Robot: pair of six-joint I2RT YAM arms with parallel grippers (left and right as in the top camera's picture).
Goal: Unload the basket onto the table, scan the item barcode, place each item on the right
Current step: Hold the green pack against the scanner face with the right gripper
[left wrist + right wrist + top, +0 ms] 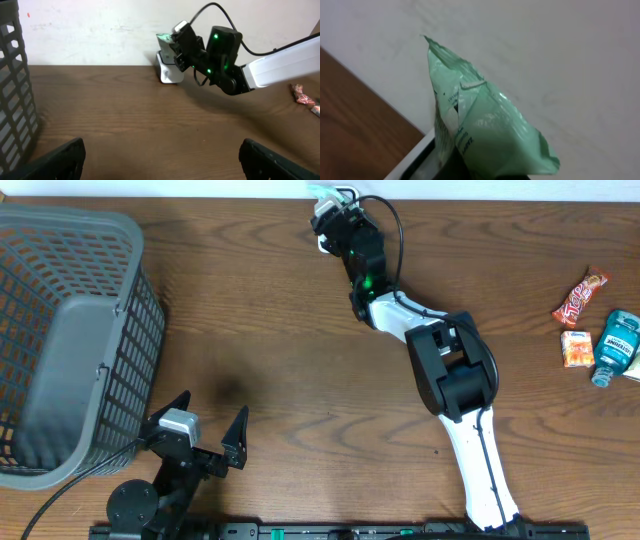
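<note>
The right end effector (335,215) is reached out to the far edge of the brown surface (260,330); its two fingers are pressed together on a green packet (322,192), which sticks out past the fingertips toward the pale wall (100,30). In the right wrist view the green packet (480,125) fills the middle, standing on end with its crimped top edge pointing up; only a dark bit of the fingers shows at the bottom. A white scanner (167,74) sits on the surface just below and beside this end effector, right under the packet; I cannot tell if the packet touches it.

The left end effector (214,408) is well apart from all that, near the close edge of the surface; its fingers (55,160) are spread wide with nothing between them. A gray basket (130,310) stands just to the left of it; one finger is very near the basket wall.

Far to the right of the right end effector lie a candy bar (580,297), a small orange packet (576,348) and a blue bottle (615,345), close together.
</note>
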